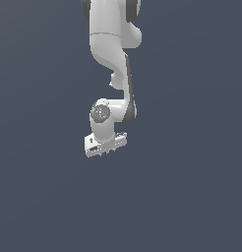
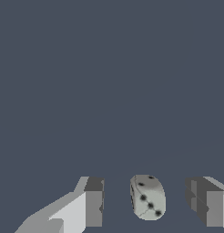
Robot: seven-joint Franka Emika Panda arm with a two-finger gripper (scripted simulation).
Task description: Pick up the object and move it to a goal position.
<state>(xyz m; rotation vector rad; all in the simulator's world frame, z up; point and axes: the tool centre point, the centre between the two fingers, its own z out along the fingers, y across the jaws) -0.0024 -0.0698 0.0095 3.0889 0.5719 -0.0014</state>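
The object (image 2: 148,196) is a small pale grey, rounded die with dark pips. In the wrist view it lies between the two fingers of my gripper (image 2: 149,205). The fingers (image 2: 94,202) stand apart, with a gap on each side of the die, so the gripper is open and not touching it. In the exterior view the white gripper (image 1: 106,150) points down from the arm over the dark floor. The die does not show there; the hand hides it.
The white arm (image 1: 113,54) comes down from the top of the exterior view. A flat dark grey-blue floor (image 1: 192,197) lies all around. No goal marker shows.
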